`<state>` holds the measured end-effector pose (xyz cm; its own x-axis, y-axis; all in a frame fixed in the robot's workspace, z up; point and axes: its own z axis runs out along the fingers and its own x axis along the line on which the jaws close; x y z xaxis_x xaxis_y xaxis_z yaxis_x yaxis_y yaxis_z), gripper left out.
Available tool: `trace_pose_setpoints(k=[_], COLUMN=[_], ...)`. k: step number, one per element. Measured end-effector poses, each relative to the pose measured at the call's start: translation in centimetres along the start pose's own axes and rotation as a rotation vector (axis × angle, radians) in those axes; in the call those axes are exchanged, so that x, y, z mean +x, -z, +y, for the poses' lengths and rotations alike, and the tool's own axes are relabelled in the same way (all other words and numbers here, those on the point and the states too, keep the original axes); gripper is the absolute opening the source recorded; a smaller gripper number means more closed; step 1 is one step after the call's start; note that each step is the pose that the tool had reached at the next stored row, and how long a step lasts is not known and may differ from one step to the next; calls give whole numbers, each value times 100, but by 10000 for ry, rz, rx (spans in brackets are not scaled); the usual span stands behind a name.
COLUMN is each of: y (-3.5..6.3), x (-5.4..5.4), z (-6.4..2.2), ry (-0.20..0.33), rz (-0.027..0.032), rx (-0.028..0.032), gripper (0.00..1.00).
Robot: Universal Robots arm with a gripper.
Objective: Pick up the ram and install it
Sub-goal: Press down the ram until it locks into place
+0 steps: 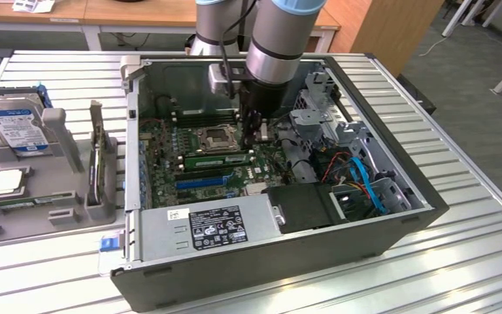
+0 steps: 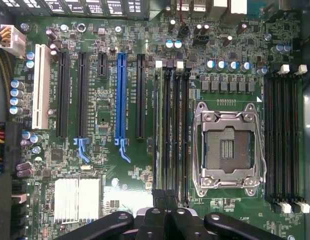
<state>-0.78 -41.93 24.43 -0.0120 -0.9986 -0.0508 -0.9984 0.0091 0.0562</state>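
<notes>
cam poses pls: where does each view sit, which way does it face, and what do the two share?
Exterior view: off the arm, above the table, looking down into the open PC case; shows the arm and gripper over the motherboard.
Wrist view: on the wrist, facing straight down at the motherboard; shows the gripper, jaws shut, on the upright ram.
Shared: empty CPU socket, ram slots, blue slot.

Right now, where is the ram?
Inside the computer case, the ram stands on edge beside the processor socket, its exterior view's right end by the gripper.

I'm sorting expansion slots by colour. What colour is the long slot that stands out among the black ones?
Blue, clearest in the wrist view.
</notes>
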Motion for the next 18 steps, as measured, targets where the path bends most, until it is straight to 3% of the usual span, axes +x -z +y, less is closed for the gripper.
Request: trace_pose_setpoints(k=[18], y=[-6], x=[1], z=[88], ry=[0], rz=[-2], rx=[0], gripper=[10])
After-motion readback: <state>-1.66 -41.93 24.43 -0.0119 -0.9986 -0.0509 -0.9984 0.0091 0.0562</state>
